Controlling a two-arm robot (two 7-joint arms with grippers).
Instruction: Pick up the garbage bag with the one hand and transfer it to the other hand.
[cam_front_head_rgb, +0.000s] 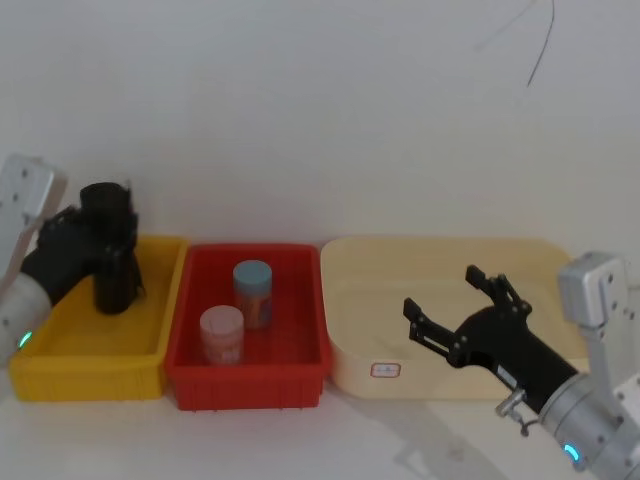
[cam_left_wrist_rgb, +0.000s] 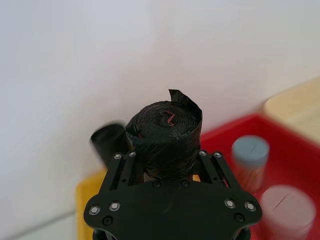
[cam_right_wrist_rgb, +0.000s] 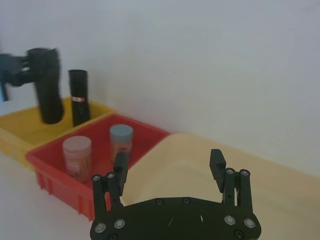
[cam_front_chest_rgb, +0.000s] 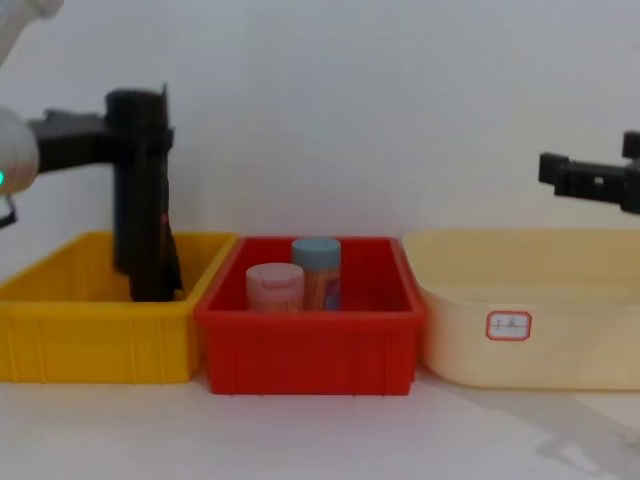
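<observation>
The left gripper (cam_left_wrist_rgb: 165, 162) pinches a wider black roll (cam_right_wrist_rgb: 46, 85) near its top, holding it upright over the yellow bin (cam_front_head_rgb: 90, 365) at 9 o'clock from the red bin (cam_front_head_rgb: 250, 385). Another roll (slimmer, with a red-and-white band) stands in that yellow bin just beside the held roll, which largely hides it from the chest. The right gripper (cam_front_head_rgb: 445, 292) hovers over the cream tray (cam_front_head_rgb: 440, 255) at 3 o'clock, fingers spread and holding nothing.

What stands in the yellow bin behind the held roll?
A slimmer roll with a red band stands upright in the yellow bin. In the chest view the held roll in the left gripper covers most of it.
</observation>
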